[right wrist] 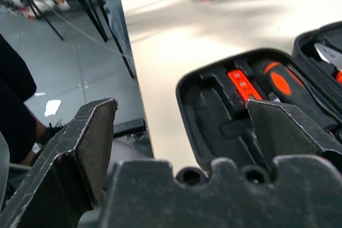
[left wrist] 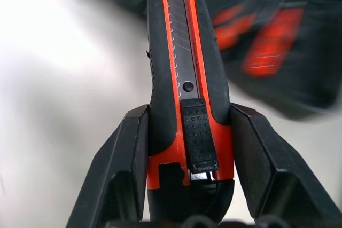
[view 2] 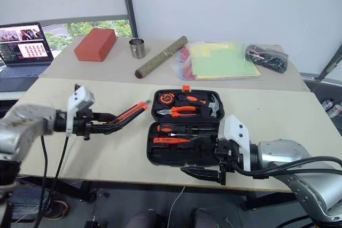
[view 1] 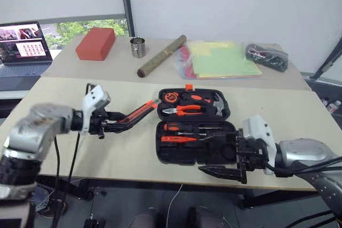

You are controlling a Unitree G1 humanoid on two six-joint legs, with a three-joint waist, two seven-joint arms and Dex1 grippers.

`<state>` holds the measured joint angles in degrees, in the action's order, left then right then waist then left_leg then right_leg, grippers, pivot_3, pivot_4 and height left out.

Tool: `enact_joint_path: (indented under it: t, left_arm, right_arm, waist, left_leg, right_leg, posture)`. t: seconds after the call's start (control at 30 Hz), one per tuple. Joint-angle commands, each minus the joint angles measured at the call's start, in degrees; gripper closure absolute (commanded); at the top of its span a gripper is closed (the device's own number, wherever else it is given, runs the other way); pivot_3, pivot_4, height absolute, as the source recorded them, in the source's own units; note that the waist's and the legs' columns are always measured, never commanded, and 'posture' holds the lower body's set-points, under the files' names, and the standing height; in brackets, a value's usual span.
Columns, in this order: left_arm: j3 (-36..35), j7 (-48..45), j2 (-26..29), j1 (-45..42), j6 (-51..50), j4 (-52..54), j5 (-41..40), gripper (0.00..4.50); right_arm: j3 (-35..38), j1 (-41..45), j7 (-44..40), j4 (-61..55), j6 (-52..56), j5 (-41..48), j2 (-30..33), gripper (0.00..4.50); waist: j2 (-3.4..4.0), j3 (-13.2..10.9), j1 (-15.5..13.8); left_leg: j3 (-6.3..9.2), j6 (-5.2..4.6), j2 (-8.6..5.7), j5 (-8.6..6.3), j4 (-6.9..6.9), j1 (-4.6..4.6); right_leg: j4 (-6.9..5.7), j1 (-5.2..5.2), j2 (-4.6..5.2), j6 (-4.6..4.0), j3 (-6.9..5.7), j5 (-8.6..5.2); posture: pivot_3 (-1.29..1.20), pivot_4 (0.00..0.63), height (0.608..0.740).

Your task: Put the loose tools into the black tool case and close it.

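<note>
The left gripper (view 1: 118, 124) clamped the utility knife (view 1: 140, 112) between its fingers, blade end pointing ahead toward the open tool case (view 1: 195, 142), while the right gripper (view 1: 224, 169) gaped wide just beside the case's near edge.

Matt black plastic tool case (view 1: 195, 150), utility knife (left wrist: 187, 78) – ribbed rubbery slider, smooth pale table (view 1: 107, 153), shiny metal cup (view 1: 138, 47)

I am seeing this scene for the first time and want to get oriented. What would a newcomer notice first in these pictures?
The open black tool case in the middle of the near table draws the eye, with orange-handled tools in its slots. To its left, the left gripper holds an orange-and-black utility knife above the table, pointing toward the case. The right gripper is open at the case's near right corner.
</note>
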<state>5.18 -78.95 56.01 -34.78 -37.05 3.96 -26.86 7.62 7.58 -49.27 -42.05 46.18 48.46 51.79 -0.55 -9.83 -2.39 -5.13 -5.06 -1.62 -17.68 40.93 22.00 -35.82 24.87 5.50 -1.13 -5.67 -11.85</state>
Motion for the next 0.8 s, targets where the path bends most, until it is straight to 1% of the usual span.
enact_joint_path:
  t: [0.03, 0.13, 0.23, 0.3, 0.37, 0.47, 0.6, 0.77, 0.8]
  left_arm:
    - [9.5, -8.7, -5.0, -7.4, 5.0, -1.1, 3.0, 2.73]
    - [14.7, -11.1, -10.8, -11.2, 8.3, -3.6, 5.5, 2.73]
    - [17.6, -10.3, -16.3, -12.9, 9.5, -5.9, 7.5, 2.73]
    - [21.4, -8.3, -19.1, -13.4, 11.4, -7.4, 12.3, 2.73]
    - [24.0, -7.9, -20.5, -13.5, 13.7, -9.2, 15.9, 2.73]
    - [25.4, -7.4, -22.1, -14.4, 11.2, -10.7, 17.4, 2.73]
    - [26.8, -6.6, -24.0, -15.1, 10.5, -13.0, 20.0, 2.73]
    - [27.4, -6.1, -26.1, -15.8, 6.4, -14.2, 20.8, 2.73]
    - [27.3, -5.8, -26.5, -16.1, 5.1, -14.4, 20.8, 2.23]
  right_arm:
    - [2.9, -0.8, 1.4, -1.9, -1.1, 0.7, 0.1, 0.0]
    - [3.9, -2.4, 2.8, -2.9, -1.1, 0.7, -0.1, 0.0]
    - [4.8, -4.0, 3.8, -4.2, -1.1, 1.1, -0.2, 0.0]
    - [6.3, -5.5, 4.9, -5.4, -0.9, 1.6, -0.1, 0.0]
    - [7.8, -7.4, 5.2, -6.4, -0.9, 1.9, 0.2, 0.0]
    - [9.6, -9.6, 5.7, -7.3, -0.8, 2.1, 0.4, 0.0]
    - [11.2, -12.3, 6.4, -8.1, -1.2, 1.1, 0.8, 0.0]
    - [14.0, -14.7, 6.7, -8.0, -1.7, 0.8, 0.7, 0.0]
    - [14.2, -14.9, 6.8, -8.2, -1.6, 0.9, 0.7, 0.0]
  waist:
    - [-0.01, 0.0, -0.1]
    - [-0.06, 0.0, 0.1]
    - [-0.08, 0.0, 0.5]
    - [-0.09, 0.0, 0.7]
    - [-0.08, 0.0, 0.7]
    - [-0.1, -0.1, 0.8]
    - [-0.1, -0.1, 0.6]
    - [-0.09, 0.0, 0.0]
    - [-0.1, 0.0, 0.0]
  left_leg:
    - [0.01, -0.25, -0.01, 0.14, 0.01, 0.04]
    - [0.01, -0.46, -0.03, 0.26, 0.03, 0.09]
    - [0.01, -0.48, -0.01, 0.27, 0.02, 0.05]
    - [0.0, -0.49, 0.08, 0.27, 0.03, 0.04]
    - [0.01, -0.5, 0.09, 0.27, 0.04, 0.02]
    - [0.01, -0.51, 0.12, 0.27, 0.06, 0.03]
    - [0.06, -0.55, 0.14, 0.25, 0.15, 0.08]
    - [0.06, -0.64, 0.15, 0.2, 0.26, 0.09]
    - [0.07, -0.69, 0.16, 0.17, 0.32, 0.1]
  right_leg:
    - [0.04, -0.03, -0.02, 0.03, -0.04, -0.01]
    - [0.11, -0.12, -0.1, 0.13, -0.06, -0.01]
    - [0.09, -0.12, -0.14, 0.14, 0.02, -0.02]
    - [0.07, -0.11, -0.19, 0.13, 0.06, -0.02]
    - [0.05, -0.11, -0.19, 0.13, 0.08, -0.02]
    - [0.01, -0.09, -0.2, 0.13, 0.12, -0.02]
    - [0.0, -0.07, -0.19, 0.13, 0.16, -0.02]
    - [-0.03, -0.08, -0.18, 0.14, 0.19, -0.01]
    - [-0.05, -0.09, -0.18, 0.14, 0.19, -0.01]
  posture:
    - [0.0, 0.15, 0.736]
    - [0.0, 0.15, 0.736]
    - [0.0, 0.15, 0.736]
    - [0.0, 0.15, 0.736]
    - [0.0, 0.15, 0.736]
    - [0.0, 0.15, 0.736]
    - [0.0, 0.15, 0.736]
    - [0.0, 0.15, 0.736]
    - [0.0, 0.15, 0.736]
